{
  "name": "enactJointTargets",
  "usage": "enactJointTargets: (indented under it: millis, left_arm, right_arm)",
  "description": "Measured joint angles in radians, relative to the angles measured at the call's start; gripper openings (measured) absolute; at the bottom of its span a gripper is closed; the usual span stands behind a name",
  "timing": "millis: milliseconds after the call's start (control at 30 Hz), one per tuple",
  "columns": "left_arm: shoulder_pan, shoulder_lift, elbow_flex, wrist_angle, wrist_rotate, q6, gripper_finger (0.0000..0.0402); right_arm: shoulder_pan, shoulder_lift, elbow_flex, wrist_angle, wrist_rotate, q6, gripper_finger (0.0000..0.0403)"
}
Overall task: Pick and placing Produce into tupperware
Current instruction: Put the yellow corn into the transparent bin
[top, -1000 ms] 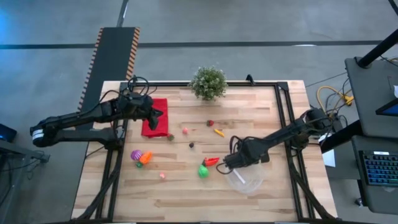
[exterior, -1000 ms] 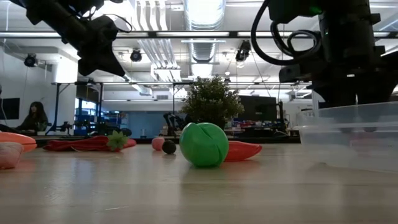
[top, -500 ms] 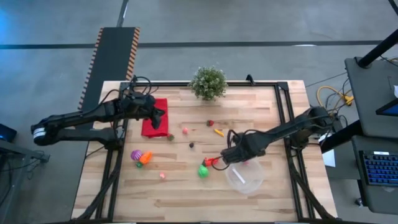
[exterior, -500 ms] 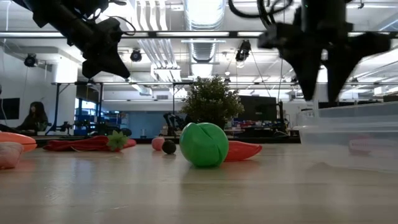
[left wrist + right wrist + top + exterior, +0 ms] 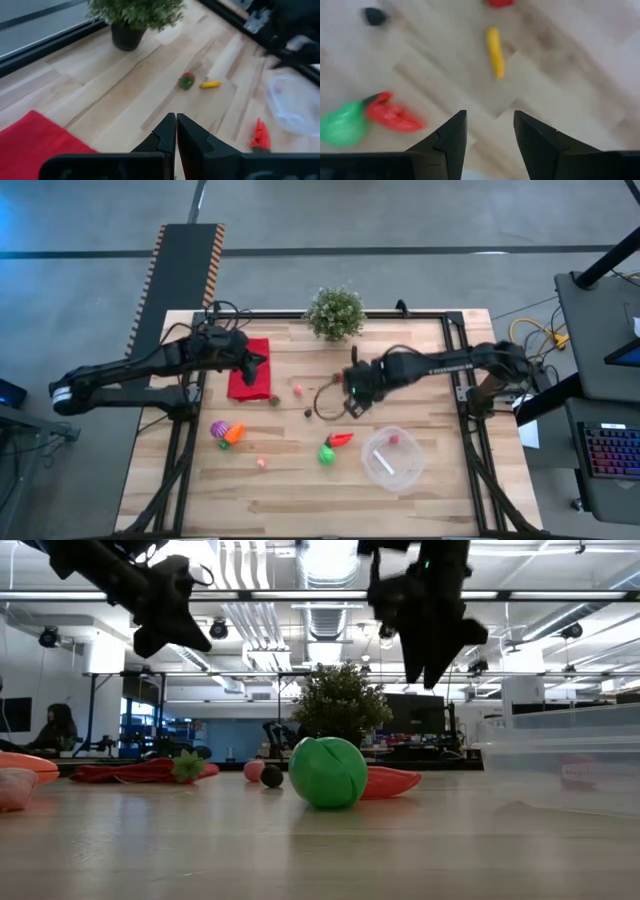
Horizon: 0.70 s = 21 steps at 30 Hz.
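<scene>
High view gives you one tupperware [image 5: 393, 459] on the table [image 5: 426, 396], with one small pink piece [image 5: 394, 440] already lying inside it; outside it you can count ten loose produce pieces. Taking the tupperware as your landmark: a red pepper [image 5: 340, 439] and a green ball [image 5: 326, 455] lie just beside its left rim, touching or nearly touching each other; a yellow-orange piece [image 5: 352, 392] and a small red one [image 5: 338, 378] sit beyond it toward the potted plant [image 5: 335, 312]; a dark berry [image 5: 308, 413] and a pink piece [image 5: 298, 389] lie farther left of those; another pink bit [image 5: 261, 462] sits well left of the container; a purple piece [image 5: 218, 428] and an orange one [image 5: 234, 434] rest side by side farthest from it, below the red cloth [image 5: 249, 368].

Your right gripper [image 5: 352, 390] hangs above the table on the plant side of the tupperware, over the yellow-orange piece; in the right wrist view its fingers [image 5: 451, 137] are spread apart with bare wood between them, gripping nothing and touching nothing; your left gripper [image 5: 252, 363] waits over the red cloth, far from the container, its fingers [image 5: 165, 131] pressed together with nothing between them.
</scene>
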Motion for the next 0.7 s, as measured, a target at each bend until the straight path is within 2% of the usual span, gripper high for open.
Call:
enactJointTargets:
  millis: [167, 300, 433, 567, 700]
  left_arm:
    - [-0.002, -0.053, 0.0, -0.002, 0.071, 0.0, 0.0]
    - [-0.006, -0.1, 0.0, -0.002, 0.081, 0.003, 0.0]
    - [-0.006, -0.142, 0.0, -0.002, 0.081, 0.011, 0.0]
    - [-0.006, -0.178, -0.002, -0.001, 0.081, 0.011, 0.0]
    - [-0.006, -0.193, -0.005, -0.001, 0.08, 0.053, 0.0]
  right_arm:
    - [-0.073, 0.001, -0.024, 0.094, -0.042, -0.14, 0.0153]
    - [-0.095, 0.001, -0.045, 0.156, -0.055, -0.215, 0.0149]
    - [-0.108, 0.017, -0.092, 0.202, -0.057, -0.212, 0.0145]
    - [-0.13, 0.096, -0.111, 0.207, -0.105, -0.201, 0.0144]
    - [-0.134, 0.16, -0.075, 0.21, -0.045, -0.238, 0.0141]
